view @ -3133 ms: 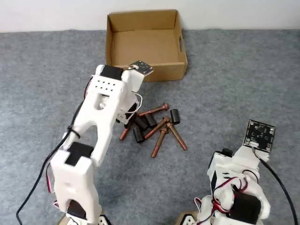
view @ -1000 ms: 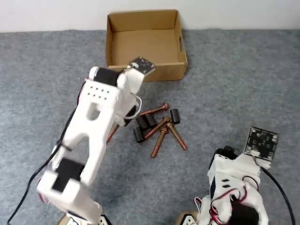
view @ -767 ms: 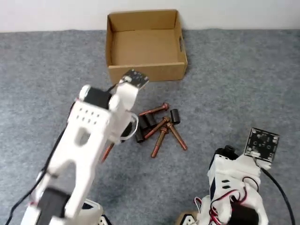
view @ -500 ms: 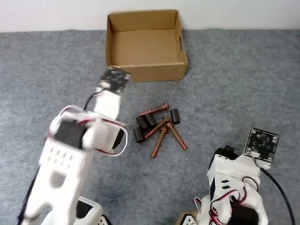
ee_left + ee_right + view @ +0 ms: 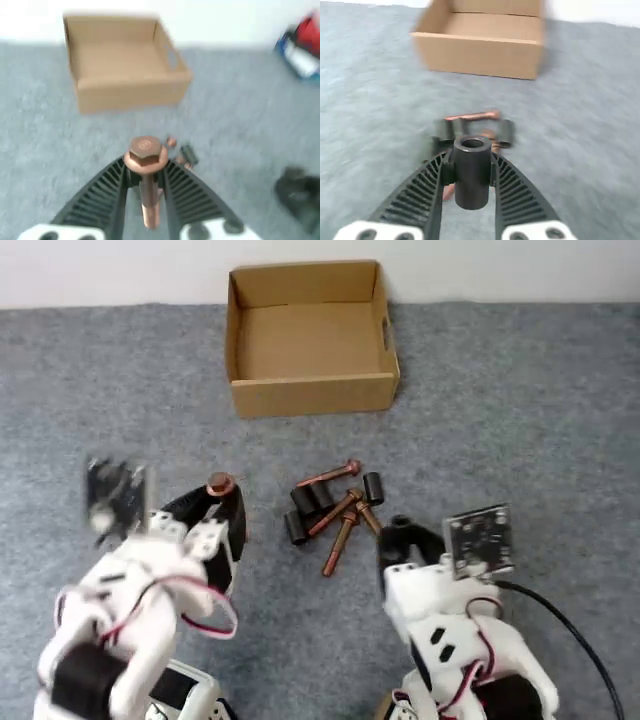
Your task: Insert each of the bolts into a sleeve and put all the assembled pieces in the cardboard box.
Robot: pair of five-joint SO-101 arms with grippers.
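Gripping a bolt [image 5: 145,200] between the left gripper [image 5: 145,169] jaws and a sleeve [image 5: 471,180] between the right gripper [image 5: 472,159] jaws, we should line shank with bore before pushing.

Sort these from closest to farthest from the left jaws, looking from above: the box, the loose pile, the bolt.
1. The bolt: clamped right in the left jaws.
2. The pile: lying off to their right side.
3. The box: farthest, out ahead at the back, beyond the pile.
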